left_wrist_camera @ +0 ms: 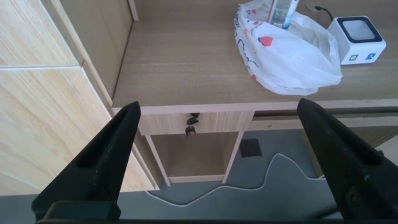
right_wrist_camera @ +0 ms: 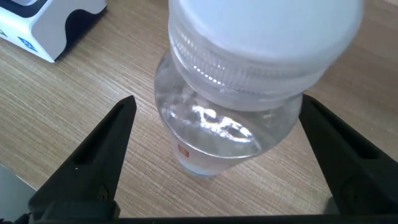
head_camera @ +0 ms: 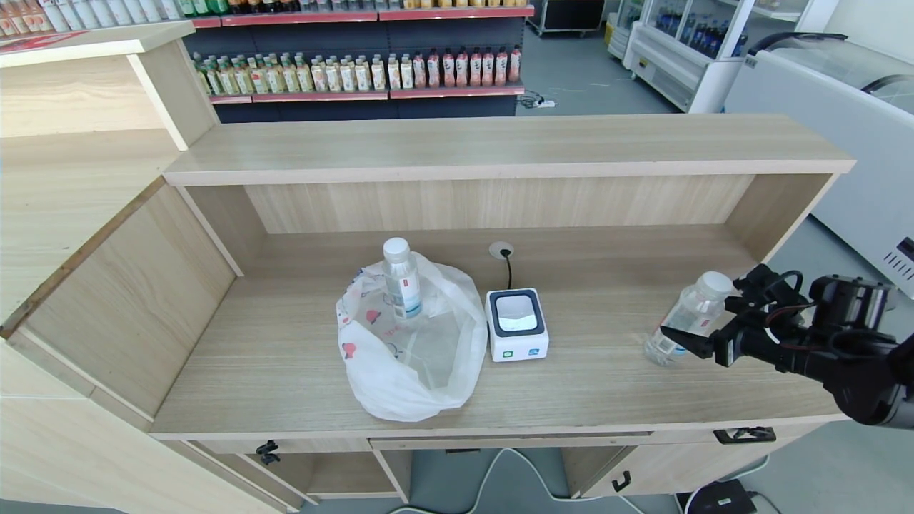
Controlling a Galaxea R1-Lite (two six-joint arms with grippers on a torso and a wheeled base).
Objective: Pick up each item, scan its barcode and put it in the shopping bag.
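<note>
The shopping bag point(head_camera: 421, 364) lies near the middle of the counter point(head_camera: 607, 385), a little toward its left, reaching close to the front edge. A bottle point(head_camera: 401, 285) stands in the bag at its back side. Just right of the bag sits the scanner point(head_camera: 516, 325), with the cable hole point(head_camera: 501, 250) behind it, near the counter's back edge. Well off by the right edge stands a second bottle point(head_camera: 685, 318), between the right gripper's point(head_camera: 703, 312) spread fingers.

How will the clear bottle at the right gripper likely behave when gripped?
The clear bottle stands tall and narrow, so a high push may tip it. Its smooth wall looks thin: probably slippery and dentable between the open right gripper.
</note>
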